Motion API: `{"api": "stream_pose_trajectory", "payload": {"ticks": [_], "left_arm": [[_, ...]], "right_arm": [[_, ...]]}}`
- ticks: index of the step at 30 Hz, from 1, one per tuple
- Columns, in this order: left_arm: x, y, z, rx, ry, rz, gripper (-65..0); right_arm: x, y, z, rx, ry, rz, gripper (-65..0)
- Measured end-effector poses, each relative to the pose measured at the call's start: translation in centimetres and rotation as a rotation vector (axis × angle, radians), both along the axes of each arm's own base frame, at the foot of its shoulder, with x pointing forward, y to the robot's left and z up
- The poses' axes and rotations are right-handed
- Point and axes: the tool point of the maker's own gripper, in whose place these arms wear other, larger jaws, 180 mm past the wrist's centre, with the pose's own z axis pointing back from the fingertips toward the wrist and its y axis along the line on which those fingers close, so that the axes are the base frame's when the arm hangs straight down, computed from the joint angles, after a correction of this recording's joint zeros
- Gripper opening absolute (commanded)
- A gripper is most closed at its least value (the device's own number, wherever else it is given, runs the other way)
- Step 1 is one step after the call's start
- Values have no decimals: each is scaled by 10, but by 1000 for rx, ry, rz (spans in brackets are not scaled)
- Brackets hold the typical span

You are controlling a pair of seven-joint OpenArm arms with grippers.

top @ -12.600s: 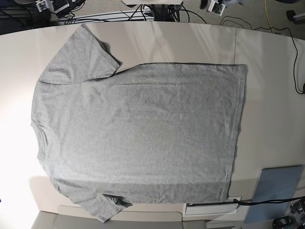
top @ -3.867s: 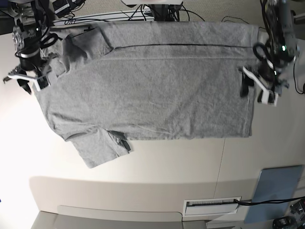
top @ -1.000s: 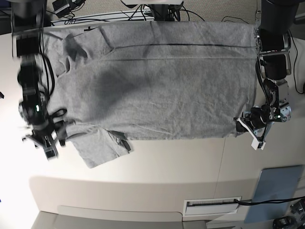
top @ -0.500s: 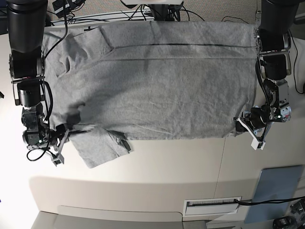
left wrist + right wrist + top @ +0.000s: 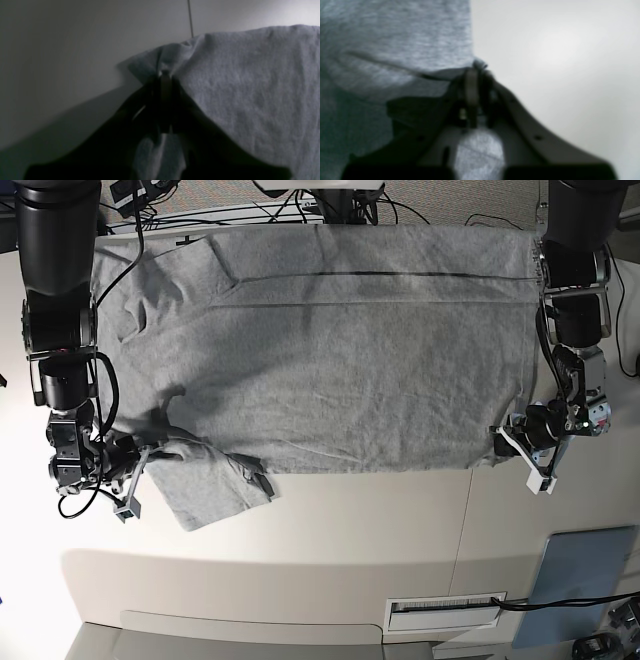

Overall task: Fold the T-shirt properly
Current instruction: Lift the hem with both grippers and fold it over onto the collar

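— Across the far half of the table (image 5: 380,530): what is item one?
— One T-shirt (image 5: 340,360), heather grey, plain side up, spread out flat with its far side at the table's far edge. A dark line runs along the cloth just inside that far side. Neck end toward the table's left edge, hem toward the right edge. One short sleeve (image 5: 215,485) lies out toward the near side, a little crumpled; the other sits at the far left corner.

— Item two, the grippers?
— Right gripper (image 5: 135,470), at the left of the base view: jaws closed on the T-shirt beside the near sleeve. The right wrist view shows a pinch of grey fabric (image 5: 477,65) gathered at the jaw tips, bare table beyond. Left gripper (image 5: 520,445), at the right of the base view: jaws closed on the T-shirt's near hem corner. The left wrist view shows that corner (image 5: 160,62) bunched between the jaws.

— Anything else listed?
— Cables (image 5: 330,205) past the far edge. One blue-grey flat panel (image 5: 580,580) at the near right corner. One slotted white plate (image 5: 445,610) set into the near edge.
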Motion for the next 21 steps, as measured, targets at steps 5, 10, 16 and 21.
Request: {"api": "stream_pose_trajectory", "payload": {"ticks": [5,10,16,21], "left_arm": [[2,-3,4,-33,-15,10,-650],[2,-9,22,-14,-15,-42,-650],[12,-13,83,18,-166,-67,-650],[-21,-7,76,28,-152,-51,-650]], "right_arm": [[6,-2,3,17,-41,-50,-650],[1,-15,16,54,-75,-71,-650],[-6,-43,59,-30,-225,-55,-650],[-26,-41,68,-178,-289,12,-650]]}}
